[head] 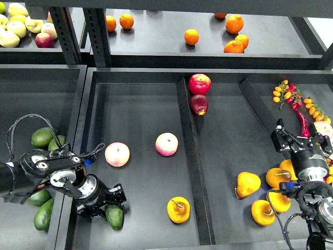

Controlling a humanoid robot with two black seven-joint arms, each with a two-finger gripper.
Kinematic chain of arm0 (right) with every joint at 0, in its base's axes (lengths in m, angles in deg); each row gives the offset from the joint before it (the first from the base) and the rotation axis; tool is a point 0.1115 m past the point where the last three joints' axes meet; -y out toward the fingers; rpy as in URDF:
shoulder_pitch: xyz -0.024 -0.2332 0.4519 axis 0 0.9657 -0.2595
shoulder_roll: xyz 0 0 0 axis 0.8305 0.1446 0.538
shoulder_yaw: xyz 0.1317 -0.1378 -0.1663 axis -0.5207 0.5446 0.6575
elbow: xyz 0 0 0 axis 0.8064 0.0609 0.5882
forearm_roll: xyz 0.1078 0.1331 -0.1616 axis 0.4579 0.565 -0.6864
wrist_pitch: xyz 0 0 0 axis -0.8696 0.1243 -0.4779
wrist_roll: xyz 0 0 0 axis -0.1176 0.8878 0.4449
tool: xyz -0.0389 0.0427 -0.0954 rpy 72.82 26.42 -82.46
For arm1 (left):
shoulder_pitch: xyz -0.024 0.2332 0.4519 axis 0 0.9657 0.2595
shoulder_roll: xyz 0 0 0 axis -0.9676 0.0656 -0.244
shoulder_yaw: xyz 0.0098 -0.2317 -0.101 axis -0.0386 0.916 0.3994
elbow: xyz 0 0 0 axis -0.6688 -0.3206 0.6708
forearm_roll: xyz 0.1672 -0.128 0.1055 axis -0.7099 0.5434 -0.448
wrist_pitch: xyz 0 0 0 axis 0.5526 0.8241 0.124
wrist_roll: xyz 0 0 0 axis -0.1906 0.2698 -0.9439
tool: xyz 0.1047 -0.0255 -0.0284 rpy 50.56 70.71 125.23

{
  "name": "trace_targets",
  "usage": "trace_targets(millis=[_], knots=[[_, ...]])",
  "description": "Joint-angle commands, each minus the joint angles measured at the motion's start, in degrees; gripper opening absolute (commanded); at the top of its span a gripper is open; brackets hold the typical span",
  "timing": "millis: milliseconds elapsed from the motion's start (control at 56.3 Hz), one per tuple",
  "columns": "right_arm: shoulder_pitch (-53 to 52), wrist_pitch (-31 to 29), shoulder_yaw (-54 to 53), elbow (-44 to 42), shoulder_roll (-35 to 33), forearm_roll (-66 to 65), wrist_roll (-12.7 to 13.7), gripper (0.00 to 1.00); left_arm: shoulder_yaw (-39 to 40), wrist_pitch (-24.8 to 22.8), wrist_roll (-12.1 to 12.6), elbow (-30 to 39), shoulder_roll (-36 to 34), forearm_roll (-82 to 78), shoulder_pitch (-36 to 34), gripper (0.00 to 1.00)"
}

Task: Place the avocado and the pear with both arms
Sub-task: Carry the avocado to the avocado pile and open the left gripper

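At lower left, the left gripper point(112, 205) clenched one avocado point(115, 216); one pear point(179, 210) lay alone at bottom centre. Two peaches point(117, 154) sat farther up. At right, the right gripper point(289, 139) looked spread, seemingly empty.

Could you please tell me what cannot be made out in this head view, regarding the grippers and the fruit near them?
- Left gripper: dark against the tray; whether it clamps the avocado cannot be told.
- Pears beside the right arm: partly hidden by it.
- Avocados at left: partly hidden by the left arm.
- Peach at right: cut by the picture's edge.
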Motion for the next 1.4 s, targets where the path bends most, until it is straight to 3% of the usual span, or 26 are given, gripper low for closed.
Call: trace_targets(millis=[0,249,391,551,1385], knots=[[0.0,0.0,0.1,0.0,0.3,0.0,0.0,1.0,1.5,0.0,0.0,-0.3,-1.8,0.2,-4.1,0.22],[0.0,0.0,0.2,0.1,0.8,-0.1,-0.1,1.0,2.1,0.0,0.0,-6.4,-6.4,3.5,-10.7,0.23],[0.0,0.1,0.2,0.1,0.8,-0.1,-0.1,1.0,2.2,0.0,0.0,-11.3,-10.6,3.5,-10.9,0.23],[0.1,0.1,0.7,0.1,0.8,-0.1,-0.1,1.0,2.8,0.0,0.0,-12.0,-16.6,3.5,-8.9,0.24],[0.4,0.1,1.1,0.6,0.4,-1.5,0.0,1.0,3.8,0.0,0.0,-13.7,-18.1,2.7,-0.8,0.28]])
